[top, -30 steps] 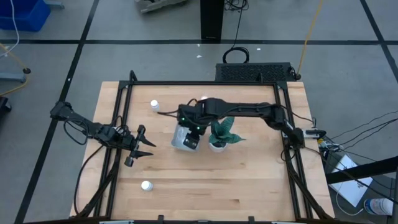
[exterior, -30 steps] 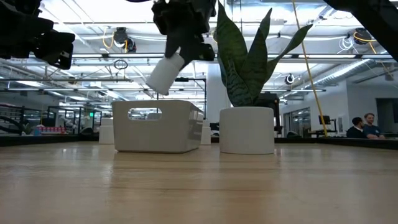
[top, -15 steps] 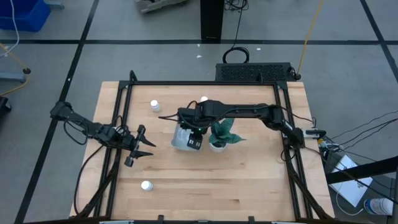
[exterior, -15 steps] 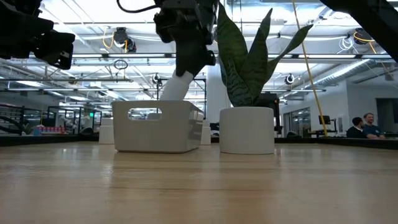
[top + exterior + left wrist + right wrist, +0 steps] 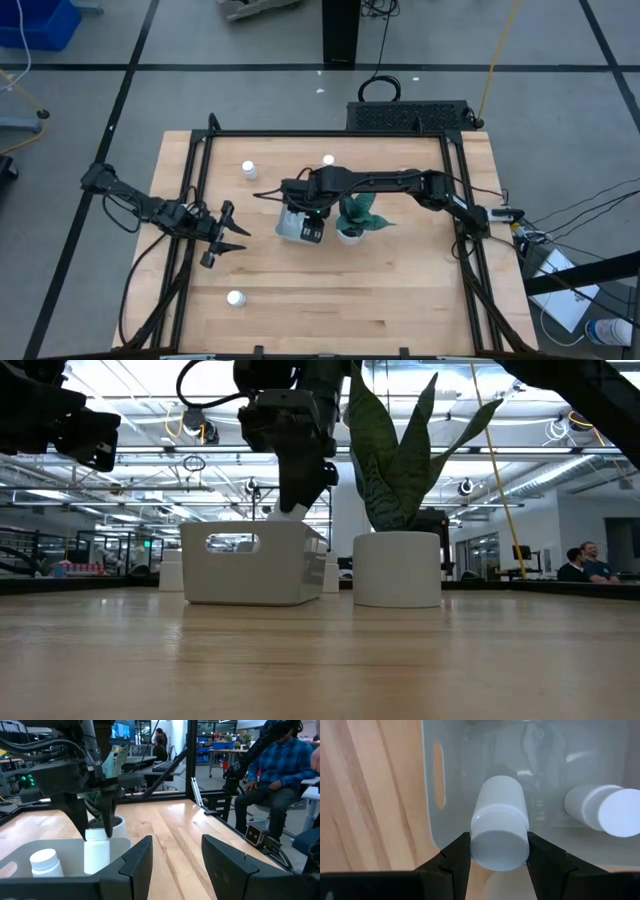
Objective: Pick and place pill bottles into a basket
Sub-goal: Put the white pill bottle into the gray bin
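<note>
The pale basket [image 5: 288, 230] sits mid-table beside a potted plant [image 5: 352, 218]. My right gripper [image 5: 304, 207] reaches down into the basket, shut on a white pill bottle [image 5: 499, 820]. Another pill bottle [image 5: 604, 810] stands upright inside the basket. Three more bottles stand on the wood: far left [image 5: 248, 169], far middle [image 5: 328, 159] and near left [image 5: 235, 297]. My left gripper [image 5: 228, 236] waits open at the table's left, level, pointing toward the basket. My right gripper pinches the bottle's upper, cap end [image 5: 500, 851] between its two fingers, one on each side. The fingers [image 5: 80, 817] come from above, pointing steeply down. The bottle [image 5: 97, 854] hangs upright inside the basket; its bottom is hidden by the basket wall, so whether it rests on the floor cannot be told.
The plant's leaves [image 5: 395, 450] rise right beside my right arm. A black frame [image 5: 320, 134] rims the table. People sit beyond the table's edge [image 5: 272, 775]. Bare wood lies in front of the basket and toward the near edge [image 5: 350, 300].
My right gripper has sunk toward the basket with the bottle and rolled its wrist. The bottle, tilted above the rim a second ago, now stands upright, mostly below the rim.
</note>
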